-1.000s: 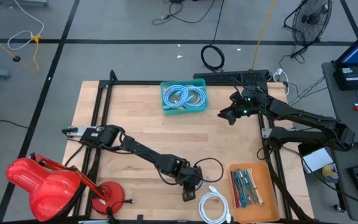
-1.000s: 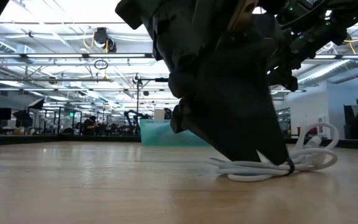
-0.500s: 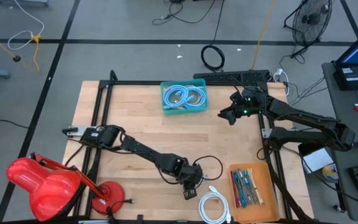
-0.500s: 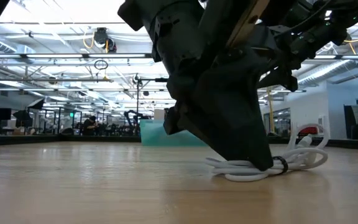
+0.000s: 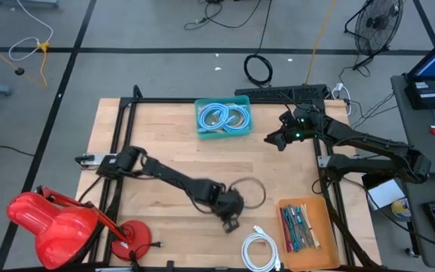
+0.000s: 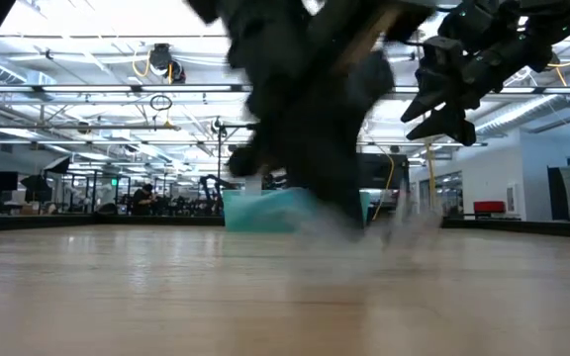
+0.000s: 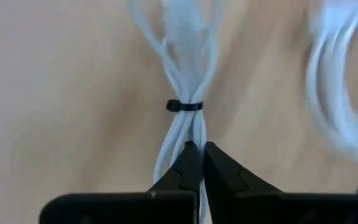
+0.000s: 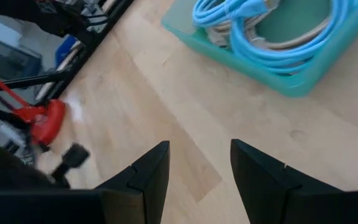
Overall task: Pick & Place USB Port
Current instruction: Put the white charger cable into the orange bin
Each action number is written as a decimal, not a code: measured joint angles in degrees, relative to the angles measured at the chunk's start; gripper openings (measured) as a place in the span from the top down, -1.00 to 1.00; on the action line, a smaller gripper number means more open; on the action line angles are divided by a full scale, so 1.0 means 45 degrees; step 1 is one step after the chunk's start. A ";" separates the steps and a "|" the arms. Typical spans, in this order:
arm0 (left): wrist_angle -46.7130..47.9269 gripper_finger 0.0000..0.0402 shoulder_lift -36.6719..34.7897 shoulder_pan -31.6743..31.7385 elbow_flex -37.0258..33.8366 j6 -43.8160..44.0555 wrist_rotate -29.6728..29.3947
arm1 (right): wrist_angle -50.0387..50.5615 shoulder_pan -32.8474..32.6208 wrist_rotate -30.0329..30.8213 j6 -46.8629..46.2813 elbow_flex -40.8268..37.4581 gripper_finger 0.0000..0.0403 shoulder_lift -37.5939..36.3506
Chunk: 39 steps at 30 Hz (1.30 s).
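The white cable (image 7: 185,130), a tied bundle, sits low and centre in the high view, pinched in my closed left end effector (image 5: 230,221) above the worktop (image 5: 165,143). My right end effector (image 5: 276,139), fingers spread and empty, hangs upper right beside the teal bin (image 5: 223,119).

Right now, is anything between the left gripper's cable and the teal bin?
Nothing visible. The left gripper has its jaws shut on the white cable; only bare table lies between it and the bin. The right gripper hovers right of the bin, off that line.
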State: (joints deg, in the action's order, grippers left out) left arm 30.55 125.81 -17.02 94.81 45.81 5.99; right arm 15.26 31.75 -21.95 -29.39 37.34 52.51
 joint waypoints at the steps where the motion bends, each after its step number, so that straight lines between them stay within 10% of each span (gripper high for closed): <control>1: -0.0053 0.98 -0.0420 0.0087 0.0025 0.0077 -0.0484 | -0.0030 -0.0005 -0.0179 -0.0070 0.0000 0.21 0.0000; 19: 0.0343 1.00 -0.6199 0.1035 0.0150 0.0002 -0.7281 | -0.5932 -0.1480 -0.1128 -0.4125 0.0000 0.21 0.0005; 26: -0.0940 1.00 -0.6621 0.1913 0.0150 -0.1297 -0.7092 | -1.0174 -0.3710 0.2180 -0.4047 0.0000 0.21 0.0108; 39: -0.2213 1.00 -0.6987 0.3674 0.0169 -0.2818 -0.4201 | -1.1027 -0.5791 0.4606 -0.3653 0.0000 0.21 0.1496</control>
State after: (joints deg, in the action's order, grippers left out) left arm 20.59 94.37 -0.49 95.57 33.13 -12.91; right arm -34.36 5.69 -1.22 -45.83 37.34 59.25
